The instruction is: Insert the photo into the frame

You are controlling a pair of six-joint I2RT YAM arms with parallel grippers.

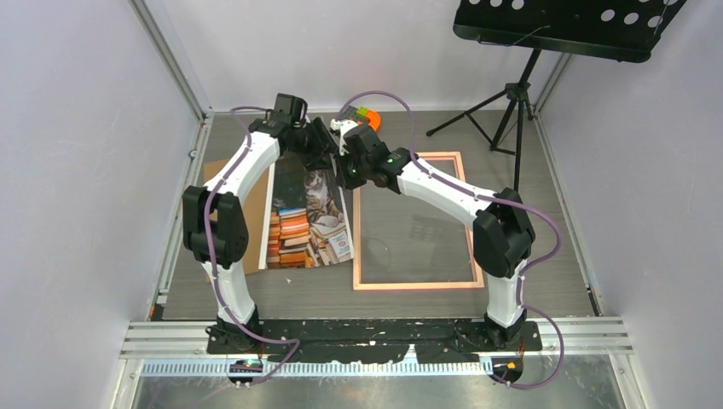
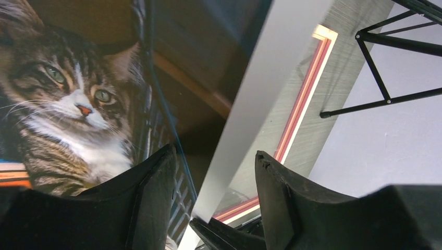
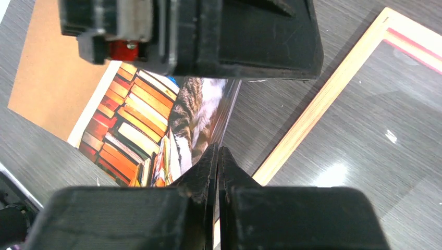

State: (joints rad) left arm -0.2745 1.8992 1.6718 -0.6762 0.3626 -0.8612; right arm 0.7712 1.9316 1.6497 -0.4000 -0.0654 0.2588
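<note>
Right fingers on photo edge; left fingers astride it.

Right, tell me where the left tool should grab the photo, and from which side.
Its white border on the edge nearest the frame, near the cat's head. The photo is thin, and the right tool holds that edge tilted up, so bring the left tool in edge-on, a finger on each face.

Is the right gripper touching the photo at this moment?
Touching. In the right wrist view, the right gripper is shut on the raised edge of the photo, which runs straight into the closed fingertips.
</note>
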